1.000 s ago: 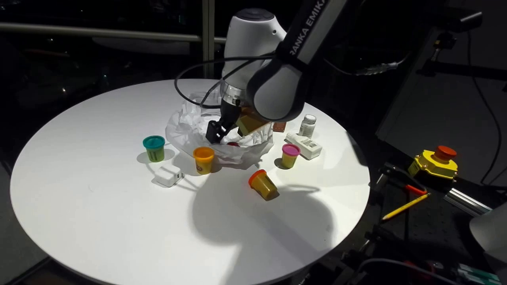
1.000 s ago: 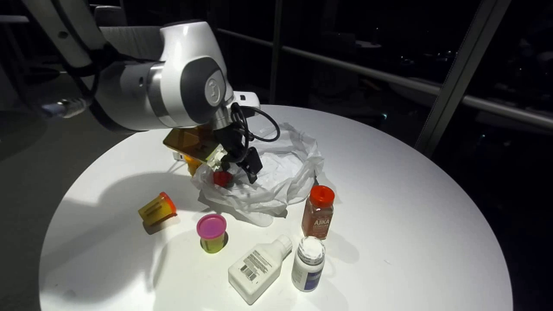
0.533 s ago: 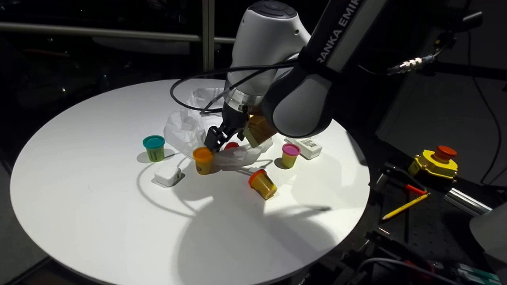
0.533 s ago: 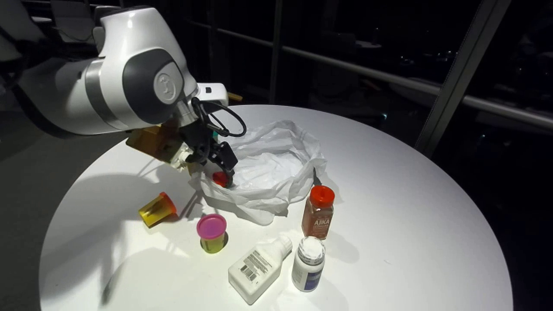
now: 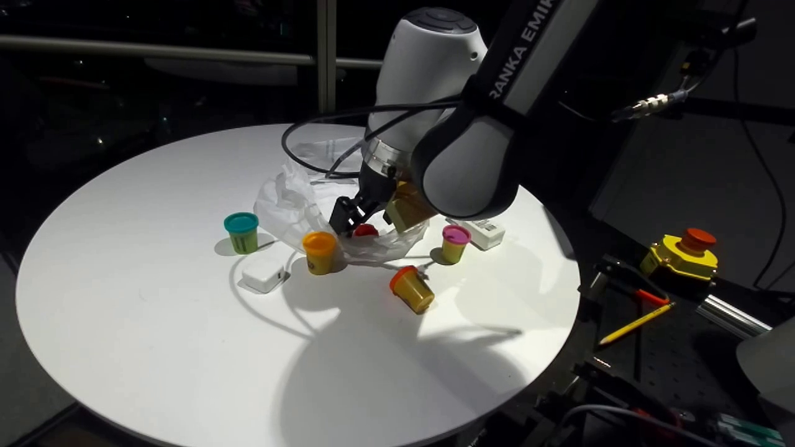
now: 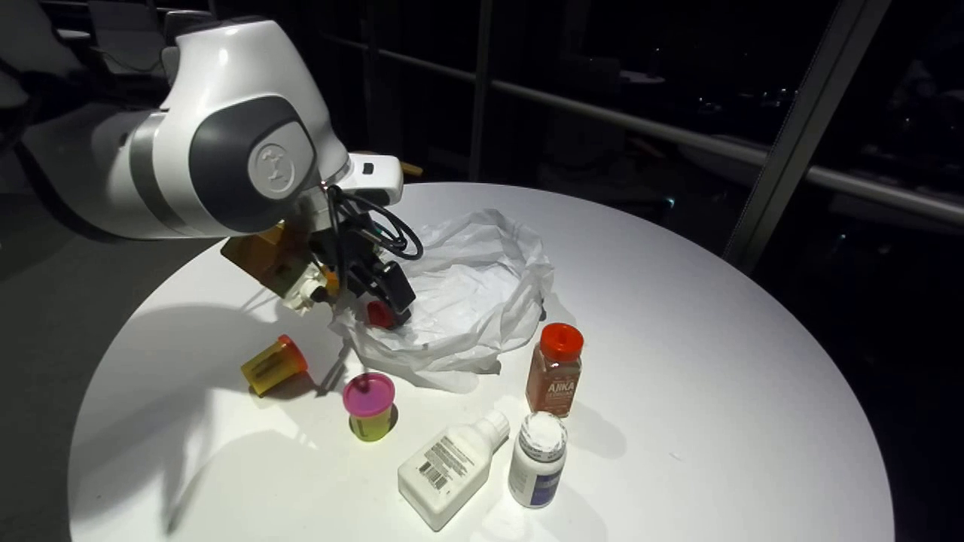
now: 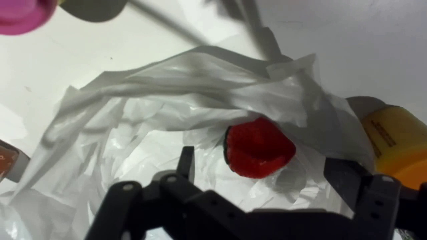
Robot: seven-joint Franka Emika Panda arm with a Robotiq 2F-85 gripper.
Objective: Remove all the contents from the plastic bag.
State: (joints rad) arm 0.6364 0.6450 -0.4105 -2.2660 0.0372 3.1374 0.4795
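The crumpled white plastic bag [image 5: 282,202] lies open on the round table; it also shows in an exterior view [image 6: 520,260] and the wrist view [image 7: 90,133]. A small red thing [image 7: 257,146] with a dark edge lies inside, by the bag's wall. It shows in both exterior views [image 5: 365,230] [image 6: 379,315]. My gripper [image 7: 261,163] is open and reaches down into the bag. In the wrist view the red thing sits between the fingers, with gaps on both sides. In an exterior view the gripper [image 6: 392,297] partly covers it.
An orange-lidded jar [image 5: 320,253] stands against the bag, close to one finger. A teal-lidded jar [image 5: 241,233], white block [image 5: 263,275], tipped jar [image 5: 413,290], pink-lidded jar [image 6: 369,406], white bottle [image 6: 452,470], pill bottle [image 6: 538,461] and spice jar [image 6: 556,373] surround the bag.
My gripper has moved over to the red thing's side of the bag, the open fingers coming around it. The bag's rim has shifted slightly.
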